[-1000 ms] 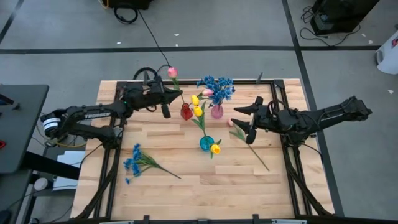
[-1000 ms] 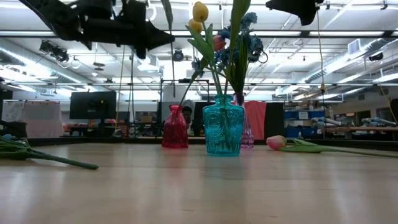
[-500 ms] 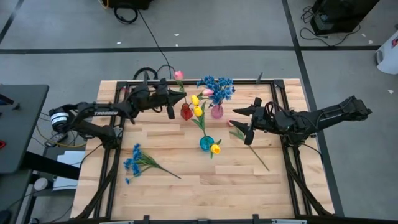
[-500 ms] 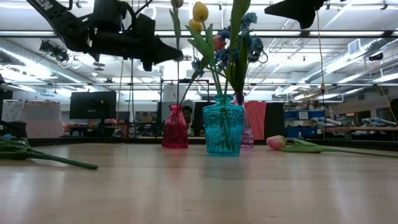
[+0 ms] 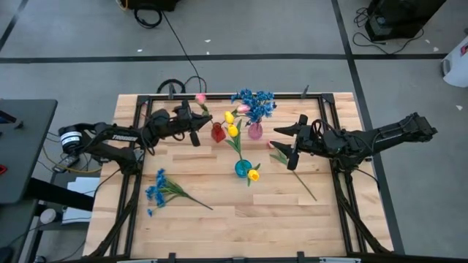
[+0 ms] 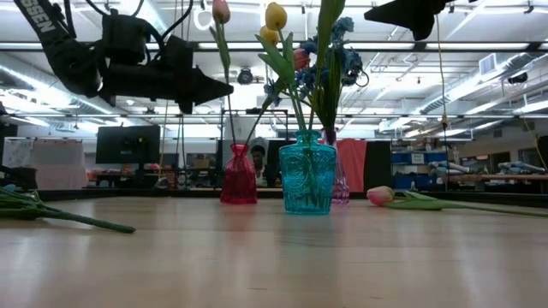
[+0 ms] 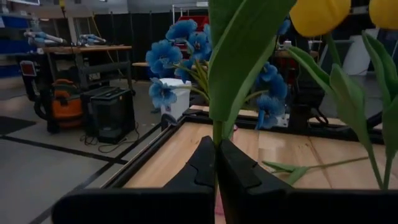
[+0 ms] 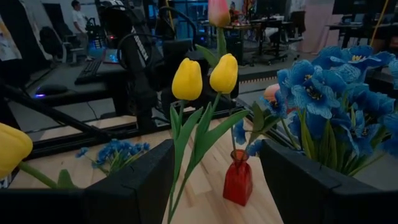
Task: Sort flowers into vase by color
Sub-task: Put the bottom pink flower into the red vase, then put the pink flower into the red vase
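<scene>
Wooden table (image 5: 219,219), left gripper (image 5: 196,133) pinching pink tulip (image 5: 200,98) stem beside red vase (image 5: 218,132), right gripper (image 5: 287,146) spread above fallen pink tulip (image 6: 381,196)

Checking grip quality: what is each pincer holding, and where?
Left pincer pinches the pink tulip by its green stem. Right pincer holds nothing.

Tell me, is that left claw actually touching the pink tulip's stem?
Touching. In the left wrist view the left gripper has its two fingers pressed together on the pink tulip's green stem, with no gap showing.

Bright overhead lighting, soft shadows, blurred wrist foregrounds
</scene>
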Motion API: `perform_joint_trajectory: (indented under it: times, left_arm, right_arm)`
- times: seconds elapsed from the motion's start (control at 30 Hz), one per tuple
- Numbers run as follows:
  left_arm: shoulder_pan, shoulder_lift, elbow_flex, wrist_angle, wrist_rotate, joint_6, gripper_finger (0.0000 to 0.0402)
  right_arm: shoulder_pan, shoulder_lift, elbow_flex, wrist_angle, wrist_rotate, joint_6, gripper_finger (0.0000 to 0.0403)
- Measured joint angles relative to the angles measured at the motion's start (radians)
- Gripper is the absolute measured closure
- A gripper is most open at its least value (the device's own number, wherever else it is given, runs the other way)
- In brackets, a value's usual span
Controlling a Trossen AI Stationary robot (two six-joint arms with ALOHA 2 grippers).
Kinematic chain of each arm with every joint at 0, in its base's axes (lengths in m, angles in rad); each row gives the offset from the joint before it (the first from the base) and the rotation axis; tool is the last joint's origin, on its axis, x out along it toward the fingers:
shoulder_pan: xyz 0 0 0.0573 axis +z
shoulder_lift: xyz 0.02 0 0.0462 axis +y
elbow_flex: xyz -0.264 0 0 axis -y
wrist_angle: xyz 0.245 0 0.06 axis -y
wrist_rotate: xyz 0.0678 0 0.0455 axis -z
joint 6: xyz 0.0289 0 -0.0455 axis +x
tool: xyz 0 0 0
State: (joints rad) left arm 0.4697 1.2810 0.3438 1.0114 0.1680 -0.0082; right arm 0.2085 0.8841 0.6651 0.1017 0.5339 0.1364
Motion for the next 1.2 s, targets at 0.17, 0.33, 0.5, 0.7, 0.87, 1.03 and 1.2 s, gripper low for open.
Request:
perform_joint_trajectory:
  times: [0.17, 0.33, 0.5, 0.7, 0.87, 1.03, 1.2]
  left_arm:
    - [-0.003, 0.069, -0.005, 0.072, 0.0, 0.003, 0.0391]
    - [-0.014, 0.197, -0.005, 0.225, 0.0, -0.003, 0.039]
    - [-0.013, 0.309, -0.005, 0.343, 0.0, -0.033, 0.039]
    - [-0.019, 0.395, -0.003, 0.401, -0.001, -0.055, 0.0389]
    - [-0.035, 0.419, -0.003, 0.431, 0.0, -0.056, 0.0388]
    - [-0.038, 0.421, -0.005, 0.406, 0.0, -0.082, 0.0354]
    - [-0.033, 0.418, -0.009, 0.399, 0.001, -0.083, 0.0293]
  right_arm:
    - [0.0, 0.0, 0.0, 0.001, 0.0, 0.004, 0.0154]
    - [0.0, 0.0, 0.0, 0.001, 0.0, 0.011, 0.0154]
    - [0.0, 0.0, 0.0, 0.0, 0.0, 0.019, 0.0154]
    - [0.0, 0.0, 0.0, -0.001, 0.0, 0.019, 0.0154]
    - [0.0, 0.007, 0.0, -0.001, 0.0, 0.019, 0.0154]
    - [0.0, 0.031, 0.0, -0.001, 0.0, 0.026, 0.0154]
    - [0.0, 0.043, 0.0, -0.01, 0.0, 0.049, 0.0154]
